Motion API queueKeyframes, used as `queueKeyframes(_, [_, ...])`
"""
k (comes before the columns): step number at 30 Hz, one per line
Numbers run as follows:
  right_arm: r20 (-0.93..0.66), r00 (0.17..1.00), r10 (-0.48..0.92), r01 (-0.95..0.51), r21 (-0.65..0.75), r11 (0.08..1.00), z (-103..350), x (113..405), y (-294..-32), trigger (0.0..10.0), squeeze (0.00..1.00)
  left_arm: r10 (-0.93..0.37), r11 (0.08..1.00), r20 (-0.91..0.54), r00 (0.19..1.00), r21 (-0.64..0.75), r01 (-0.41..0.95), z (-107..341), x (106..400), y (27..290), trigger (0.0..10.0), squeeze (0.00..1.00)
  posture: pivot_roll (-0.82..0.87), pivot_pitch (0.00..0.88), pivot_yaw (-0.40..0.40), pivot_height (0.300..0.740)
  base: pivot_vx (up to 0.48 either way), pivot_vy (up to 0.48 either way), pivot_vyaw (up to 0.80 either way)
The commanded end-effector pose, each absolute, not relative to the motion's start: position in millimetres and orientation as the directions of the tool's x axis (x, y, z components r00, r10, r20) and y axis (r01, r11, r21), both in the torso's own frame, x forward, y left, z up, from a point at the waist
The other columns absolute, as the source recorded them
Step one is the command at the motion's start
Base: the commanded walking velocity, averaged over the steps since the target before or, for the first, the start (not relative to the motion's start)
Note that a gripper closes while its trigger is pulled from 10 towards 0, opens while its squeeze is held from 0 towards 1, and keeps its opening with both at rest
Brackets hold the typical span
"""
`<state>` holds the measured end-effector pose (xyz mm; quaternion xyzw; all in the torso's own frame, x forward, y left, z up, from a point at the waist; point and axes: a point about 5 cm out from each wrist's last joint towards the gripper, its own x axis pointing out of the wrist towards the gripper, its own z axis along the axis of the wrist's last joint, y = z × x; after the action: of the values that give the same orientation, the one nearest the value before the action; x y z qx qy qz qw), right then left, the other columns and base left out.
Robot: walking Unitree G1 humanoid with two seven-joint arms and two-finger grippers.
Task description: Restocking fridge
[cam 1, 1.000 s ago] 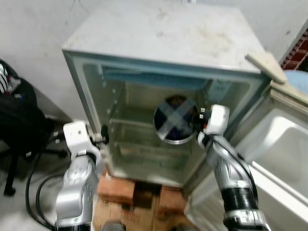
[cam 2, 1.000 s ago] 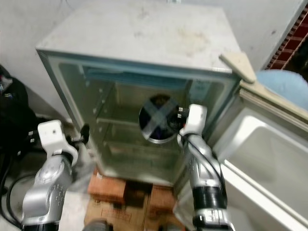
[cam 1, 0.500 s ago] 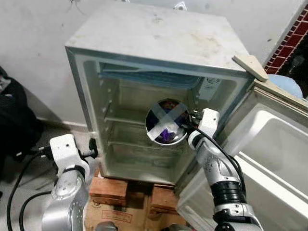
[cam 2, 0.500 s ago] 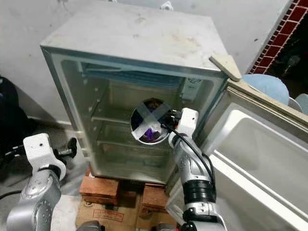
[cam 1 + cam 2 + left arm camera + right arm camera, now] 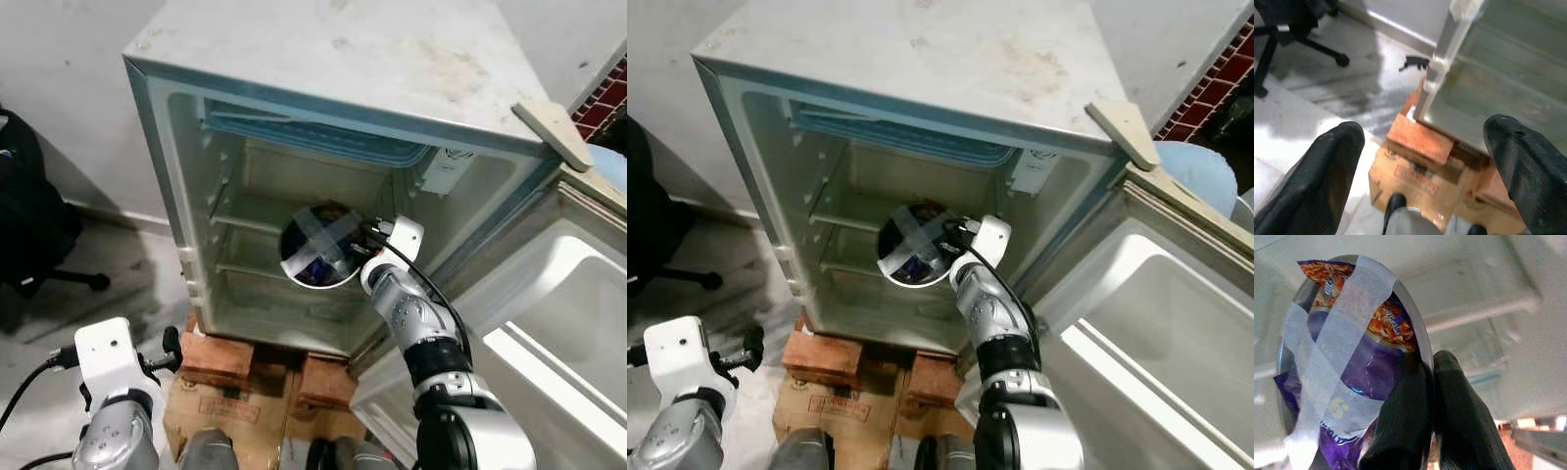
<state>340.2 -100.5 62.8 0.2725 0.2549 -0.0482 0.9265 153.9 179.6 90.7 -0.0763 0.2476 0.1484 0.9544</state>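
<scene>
The right gripper (image 5: 1430,416) is clamped on the rim of a metal bowl (image 5: 320,247), fingers pinching its edge. The bowl is carried tilted inside the open fridge (image 5: 294,176), above the middle shelf (image 5: 245,223). Crossed tape strips (image 5: 1347,333) hold a purple snack packet (image 5: 1366,367) in the bowl, probably so nothing spills. The left gripper (image 5: 1425,161) hangs open beside the brick supports (image 5: 227,354), idle.

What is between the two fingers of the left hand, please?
Nothing is held there. The left wrist view shows the left hand open, its fingers wide apart; through the gap lie only the floor, the bricks and cardboard box under the fridge.
</scene>
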Motion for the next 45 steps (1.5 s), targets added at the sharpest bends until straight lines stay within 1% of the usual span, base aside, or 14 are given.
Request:
queueKeyframes(1, [-0.49, 0.871, 0.032, 0.282, 0.553, 0.784, 71.4, 348.4, -89.8, 10.0, 0.0, 0.199, 0.942, -0.505, 0.84, -0.136, -0.305, 94.8, 153.0, 165.1, 10.0, 0.0, 0.23, 0.198, -0.13, 0.74, 0.0, 0.0, 0.0])
queueKeyframes(5, [-0.516, 0.857, -0.016, 0.369, 0.591, 0.717, 70.8, 352.3, -92.1, 10.0, 0.0, 0.18, 0.946, -0.513, 0.839, -0.143, -0.29, 98.0, 148.9, 160.2, 10.0, 0.0, 0.24, 0.216, -0.132, 0.74, 0.0, 0.0, 0.0])
queueKeyframes(6, [-0.514, 0.857, -0.026, 0.391, 0.617, 0.683, 74.4, 356.1, -91.7, 10.0, 0.0, 0.175, 0.946, -0.518, 0.837, -0.148, -0.29, 99.6, 146.3, 158.8, 10.0, 0.0, 0.25, 0.223, -0.135, 0.74, 0.0, 0.0, 0.0])
queueKeyframes(8, [-0.512, 0.859, -0.029, 0.398, 0.63, 0.667, 76.6, 357.8, -91.2, 10.0, 0.0, 0.174, 0.945, -0.52, 0.836, -0.15, -0.29, 100.0, 145.5, 158.4, 10.0, 0.0, 0.25, 0.225, -0.136, 0.74, 0.0, 0.0, 0.0])
queueKeyframes(14, [-0.524, 0.85, -0.061, 0.475, 0.71, 0.52, 92.6, 369.7, -84.6, 10.0, 0.0, 0.179, 0.938, -0.545, 0.819, -0.156, -0.308, 101.0, 136.6, 154.1, 10.0, 0.0, 0.26, 0.239, -0.154, 0.74, 0.0, 0.0, 0.0])
queueKeyframes(19, [-0.533, 0.841, -0.092, 0.507, 0.717, 0.479, 101.0, 374.2, -82.0, 10.0, 0.0, 0.178, 0.934, -0.557, 0.811, -0.162, -0.317, 101.6, 134.2, 150.3, 10.0, 0.0, 0.26, 0.244, -0.163, 0.74, 0.0, 0.0, 0.0])
queueKeyframes(23, [-0.54, 0.834, -0.114, 0.523, 0.708, 0.474, 105.2, 376.4, -81.9, 10.0, 0.0, 0.182, 0.931, -0.561, 0.808, -0.167, -0.325, 102.4, 134.1, 148.6, 10.0, 0.0, 0.27, 0.249, -0.171, 0.74, 0.0, 0.0, 0.0])
queueKeyframes(25, [-0.539, 0.834, -0.115, 0.53, 0.727, 0.437, 106.7, 377.6, -83.0, 10.0, 0.0, 0.189, 0.928, -0.563, 0.804, -0.166, -0.335, 102.6, 133.6, 148.9, 10.0, 0.0, 0.27, 0.25, -0.174, 0.74, 0.0, 0.0, 0.0])
queueKeyframes(26, [-0.534, 0.838, -0.114, 0.528, 0.74, 0.416, 107.8, 378.4, -84.1, 10.0, 0.4, 0.192, 0.926, -0.565, 0.802, -0.166, -0.339, 102.3, 133.2, 148.8, 10.0, 0.0, 0.27, 0.25, -0.176, 0.74, 0.0, 0.0, 0.0])
queueKeyframes(27, [-0.533, 0.838, -0.117, 0.53, 0.742, 0.41, 108.3, 378.8, -85.1, 10.0, 0.87, 0.193, 0.925, -0.567, 0.801, -0.167, -0.341, 102.1, 132.9, 148.7, 10.0, 0.0, 0.27, 0.25, -0.176, 0.74, 0.0, 0.0, 0.0])
queueKeyframes(28, [-0.531, 0.839, -0.118, 0.53, 0.748, 0.401, 108.9, 379.3, -86.1, 10.0, 0.98, 0.194, 0.924, -0.568, 0.8, -0.167, -0.343, 101.8, 132.7, 148.5, 10.0, 0.0, 0.27, 0.249, -0.177, 0.74, 0.0, 0.0, 0.0])
queueKeyframes(29, [-0.53, 0.84, -0.119, 0.531, 0.753, 0.388, 109.9, 380.0, -87.2, 10.0, 1.0, 0.194, 0.923, -0.57, 0.798, -0.169, -0.345, 101.7, 132.6, 148.0, 10.0, 0.0, 0.27, 0.249, -0.177, 0.74, 0.0, 0.0, 0.0])
queueKeyframes(36, [-0.507, 0.853, -0.124, 0.516, 0.782, 0.35, 119.3, 385.3, -90.3, 10.0, 1.0, 0.198, 0.919, -0.572, 0.796, -0.173, -0.354, 102.0, 134.3, 146.8, 10.0, 0.0, 0.27, 0.248, -0.178, 0.74, 0.0, 0.0, 0.0])
queueKeyframes(45, [-0.411, 0.909, -0.075, 0.415, 0.867, 0.277, 132.1, 392.0, -88.9, 10.0, 1.0, 0.211, 0.912, -0.563, 0.799, -0.181, -0.368, 101.2, 141.1, 148.5, 10.0, 0.0, 0.26, 0.234, -0.181, 0.74, 0.0, 0.0, 0.0])
